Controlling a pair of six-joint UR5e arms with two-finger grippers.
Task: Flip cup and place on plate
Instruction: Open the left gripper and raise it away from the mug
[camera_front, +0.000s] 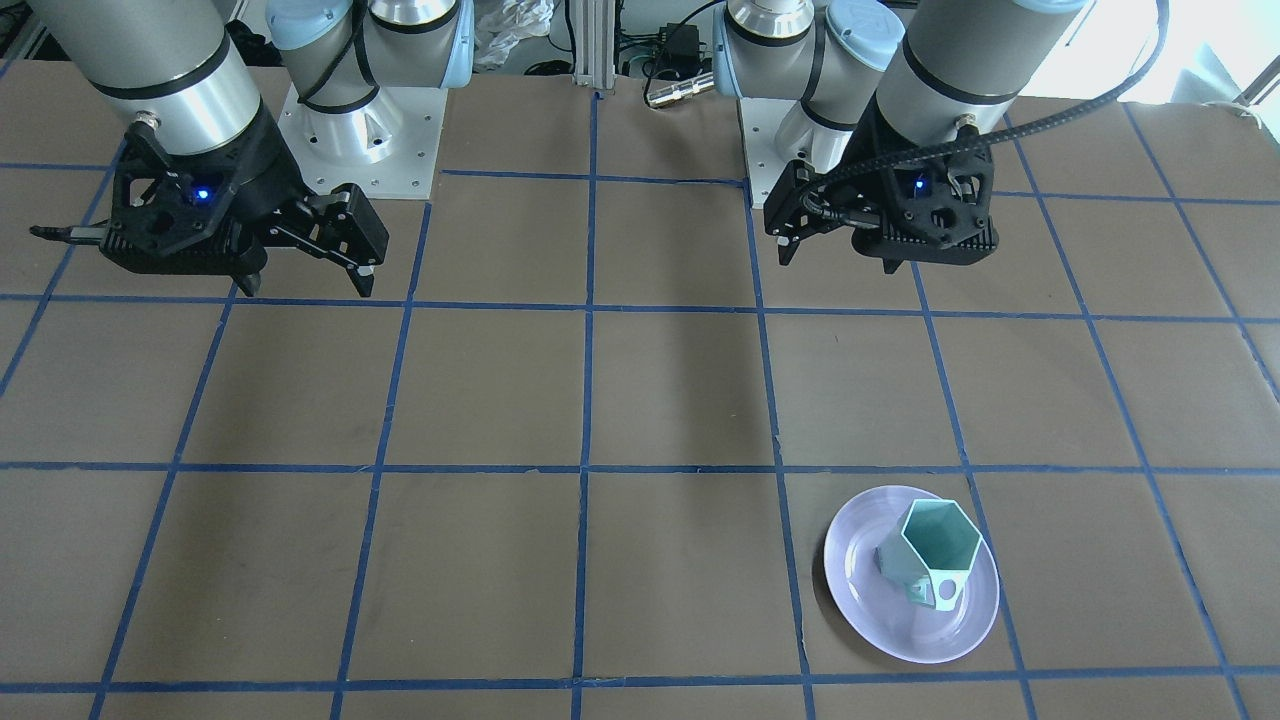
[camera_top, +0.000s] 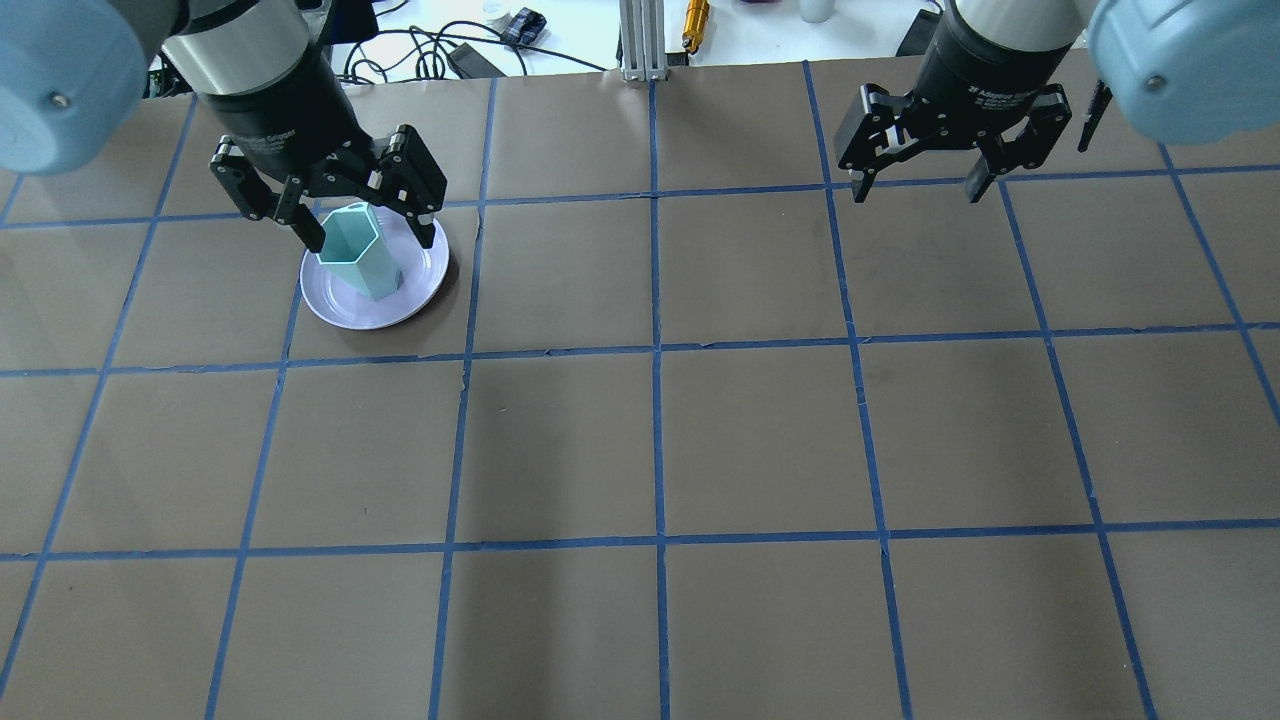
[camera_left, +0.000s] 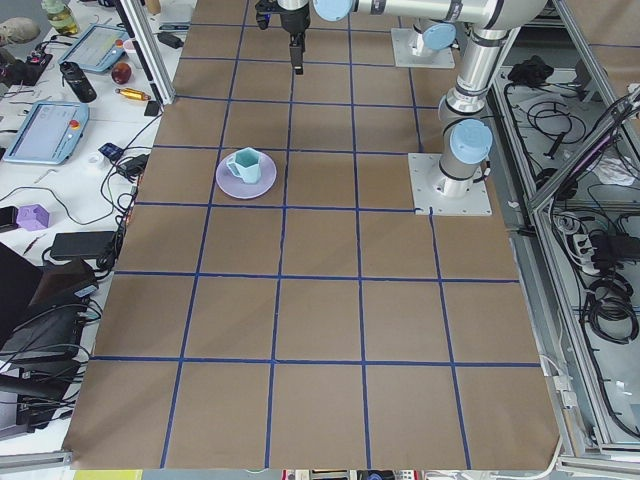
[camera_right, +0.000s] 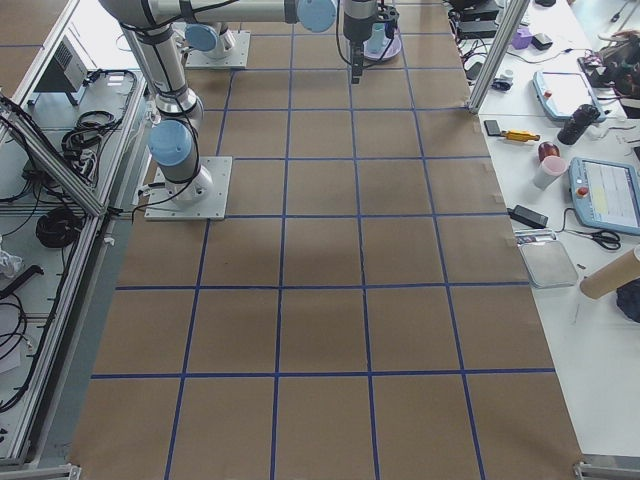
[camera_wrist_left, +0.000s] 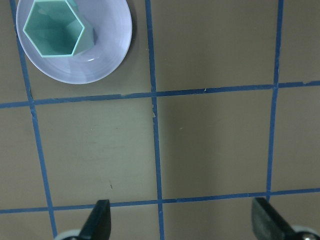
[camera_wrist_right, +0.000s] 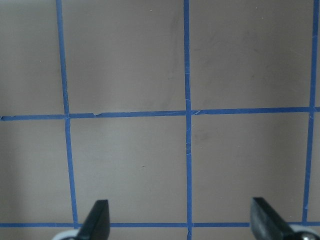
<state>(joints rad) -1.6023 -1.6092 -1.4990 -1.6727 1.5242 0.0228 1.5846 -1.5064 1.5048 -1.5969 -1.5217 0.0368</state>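
Note:
The pale mint-green cup (camera_front: 935, 550) stands upright, mouth up, on the lavender-white plate (camera_front: 870, 590), its handle toward the operators' side. Both also show in the overhead view, cup (camera_top: 355, 250) on plate (camera_top: 345, 305), and in the left wrist view, cup (camera_wrist_left: 52, 27) on plate (camera_wrist_left: 100, 60). My left gripper (camera_front: 800, 240) is open and empty, raised well above the table and drawn back from the plate toward the robot's base. It shows open in the overhead view (camera_top: 370, 238). My right gripper (camera_front: 308, 285) is open and empty, high over the other half of the table (camera_top: 918, 190).
The brown table has a blue tape grid (camera_top: 655, 350). The two arm bases (camera_front: 360, 130) stand at the robot's edge. Beyond the far edge are cables and a yellow tool (camera_top: 695, 15). A side bench holds tablets and tools (camera_left: 45, 130).

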